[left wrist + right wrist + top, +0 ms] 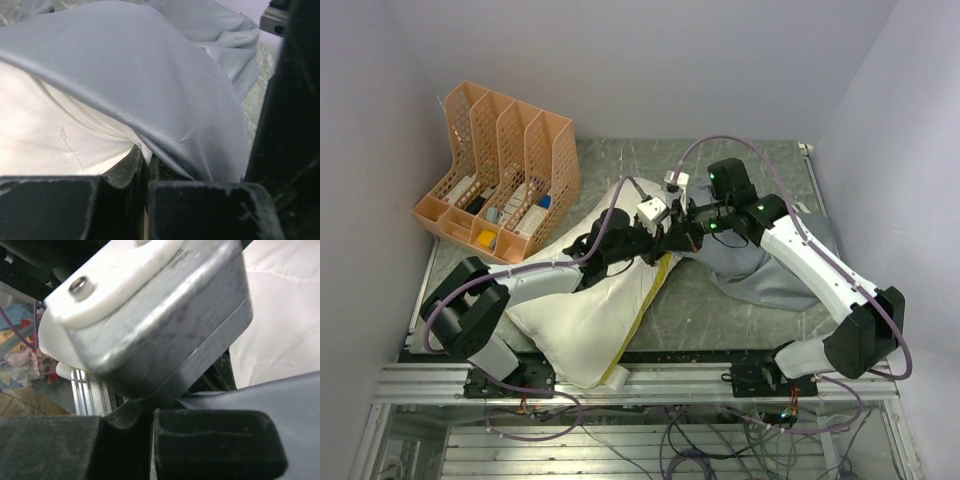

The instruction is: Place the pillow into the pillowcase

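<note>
The cream pillow (595, 310) lies slantwise on the table's left half, its olive-yellow edge (645, 305) facing right. The blue-grey pillowcase (765, 270) lies crumpled at the right, its left end reaching the pillow's far corner. My left gripper (667, 240) and right gripper (694, 236) meet there, almost touching. In the left wrist view the gripper (147, 162) is shut on the pillow's cloth, beside the pillowcase's hem (165, 100), which drapes over the pillow (45, 130). In the right wrist view the gripper (150, 412) is shut where the pillowcase (270, 400) runs in. The pillow (285, 315) shows behind.
An orange perforated file rack (505, 180) holding small items stands at the back left. The left arm's wrist camera housing (150, 320) fills the right wrist view, very close. Walls enclose the table on the left, back and right.
</note>
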